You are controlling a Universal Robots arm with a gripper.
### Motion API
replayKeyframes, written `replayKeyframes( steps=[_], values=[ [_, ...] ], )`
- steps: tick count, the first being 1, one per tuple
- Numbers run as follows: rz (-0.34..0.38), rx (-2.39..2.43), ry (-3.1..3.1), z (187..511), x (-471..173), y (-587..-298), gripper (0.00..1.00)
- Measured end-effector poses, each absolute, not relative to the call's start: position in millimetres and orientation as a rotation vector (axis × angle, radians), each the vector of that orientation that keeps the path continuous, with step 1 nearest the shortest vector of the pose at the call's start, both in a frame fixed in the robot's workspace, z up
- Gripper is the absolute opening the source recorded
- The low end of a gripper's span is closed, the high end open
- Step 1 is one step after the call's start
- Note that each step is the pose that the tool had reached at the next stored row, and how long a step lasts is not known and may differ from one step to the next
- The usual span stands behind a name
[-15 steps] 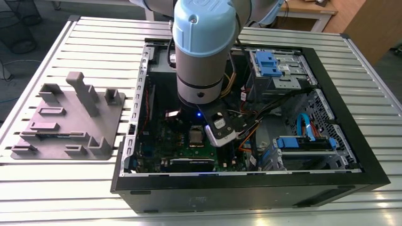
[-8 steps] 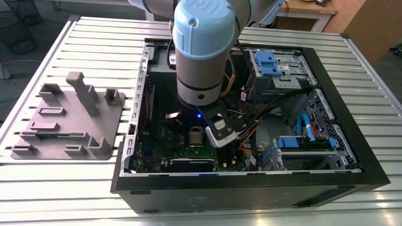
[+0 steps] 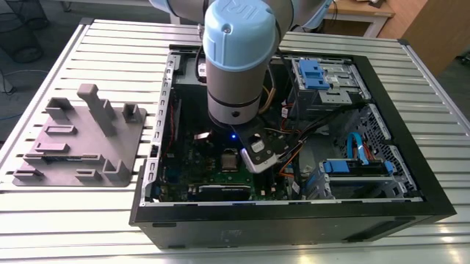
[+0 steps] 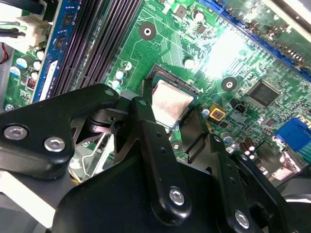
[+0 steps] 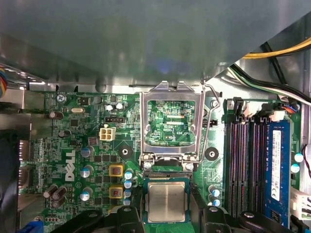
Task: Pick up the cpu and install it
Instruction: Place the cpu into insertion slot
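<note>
The cpu (image 5: 166, 201) is a small silver-grey square held low over the open socket on the green motherboard (image 5: 92, 145). A thin strip of socket contacts shows past one of its edges. My gripper (image 5: 166, 216) is shut on the cpu, with a black finger against each of two opposite sides. In the second wrist view the cpu (image 4: 170, 102) sits between the black fingers (image 4: 146, 97) of the gripper (image 4: 170, 110). In the exterior view the arm reaches down into the computer case and the cpu (image 3: 230, 160) shows just below the wrist.
The hinged metal socket frame (image 5: 171, 92) stands flipped open beside the socket, its lever wire (image 5: 210, 121) alongside. Memory slots (image 5: 243, 165) run close by. Cables and drive cages (image 3: 353, 170) fill the case at the exterior view's right. A grey fixture tray (image 3: 81, 137) lies on the table outside the case.
</note>
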State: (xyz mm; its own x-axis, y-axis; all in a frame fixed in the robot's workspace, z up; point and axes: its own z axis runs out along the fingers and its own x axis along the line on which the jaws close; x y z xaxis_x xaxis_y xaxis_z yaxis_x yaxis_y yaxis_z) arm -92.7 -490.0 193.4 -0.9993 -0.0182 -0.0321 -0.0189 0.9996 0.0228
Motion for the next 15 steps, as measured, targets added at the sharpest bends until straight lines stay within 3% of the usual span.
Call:
replayKeyframes(
  steps=[15],
  values=[
    [0.035, -0.019, 3.109, 190.2, -90.8, -490.4, 0.47]
  ],
)
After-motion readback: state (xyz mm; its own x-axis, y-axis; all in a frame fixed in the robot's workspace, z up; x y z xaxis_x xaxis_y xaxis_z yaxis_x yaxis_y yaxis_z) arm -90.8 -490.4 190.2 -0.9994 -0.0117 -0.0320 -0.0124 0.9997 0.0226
